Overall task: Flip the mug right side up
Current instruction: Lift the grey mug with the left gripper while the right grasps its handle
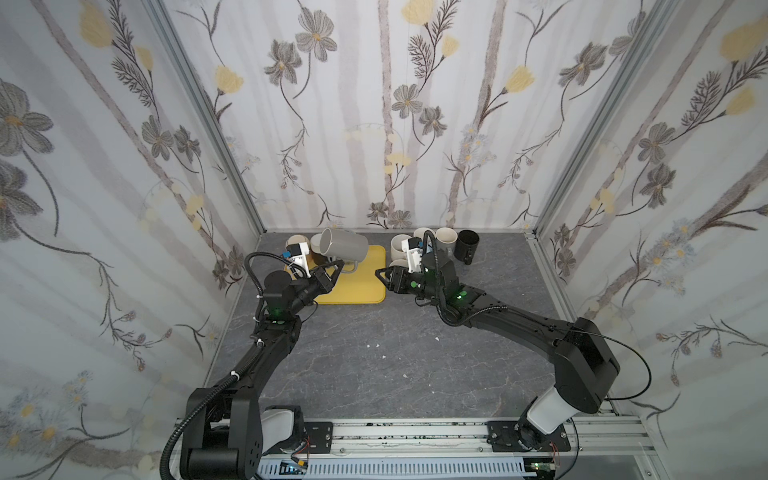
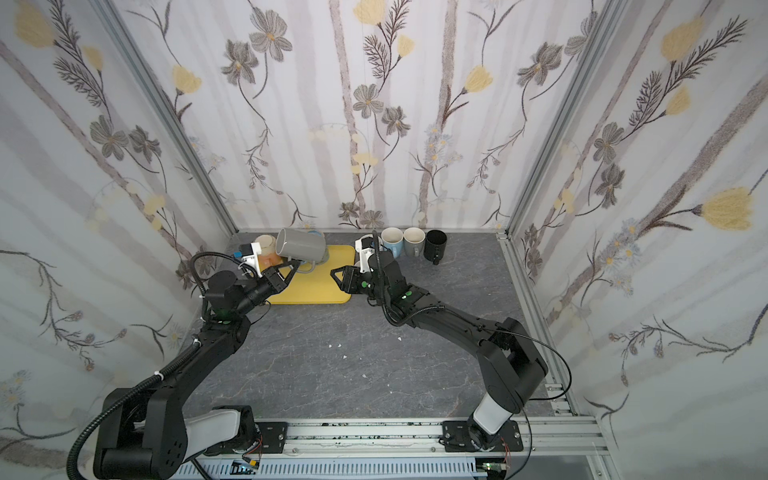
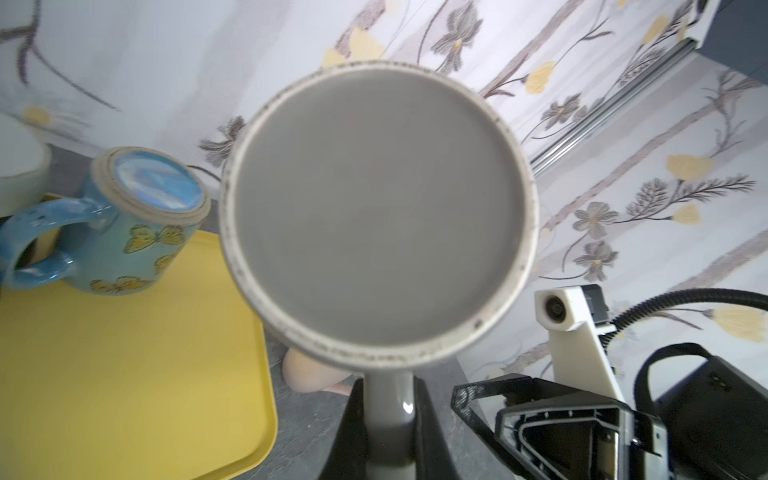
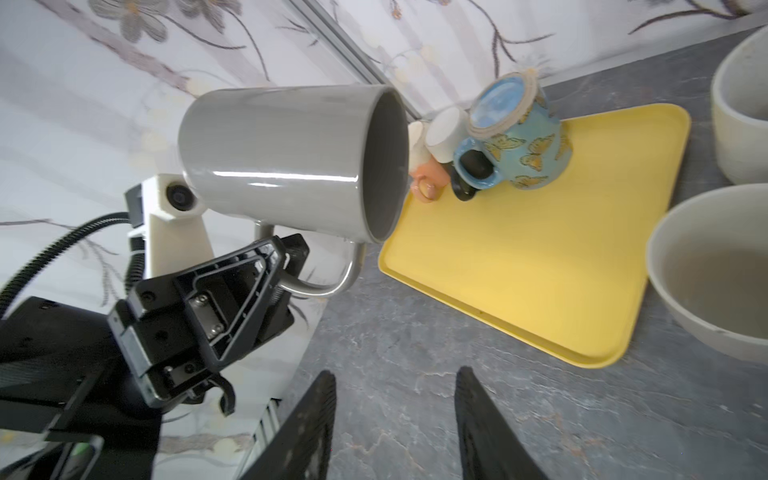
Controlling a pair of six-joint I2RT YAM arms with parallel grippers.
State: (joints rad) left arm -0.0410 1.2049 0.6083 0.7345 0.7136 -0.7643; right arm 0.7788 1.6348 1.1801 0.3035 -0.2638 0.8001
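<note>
Grey glazed ceramic is what the left gripper (image 4: 286, 266) grasps: its black jaws are clenched on the handle of the grey mug (image 1: 344, 248), pinching the curved loop near its middle, as the left wrist view shows with the handle running down between the two dark fingers (image 3: 347, 419). The right gripper (image 1: 379, 275) holds nothing; its jaws stand partly apart, pointing toward the left of the frame in both top views, just beside the right edge of the yellow tray (image 1: 353, 286) and clear of the mug. The grey mug hangs in the air above the upper part of the tray, left of centre in a top view, lying roughly on its side with its base toward the upper left and its handle underneath. It is a plain smooth cylinder with glossy highlights along the wall, a pale unglazed base ring speckled with dark flecks, and a matte grey underside. The tray is flat plastic with rounded corners and a raised lip, resting on the grey marbled counter (image 1: 374, 361). On its far corner a blue mug (image 4: 519, 141) with yellow butterflies stands upside down, its ringed base upward. Pale mugs (image 2: 403, 241) and a black mug (image 2: 435, 245) stand upright on the counter, right of the tray.
</note>
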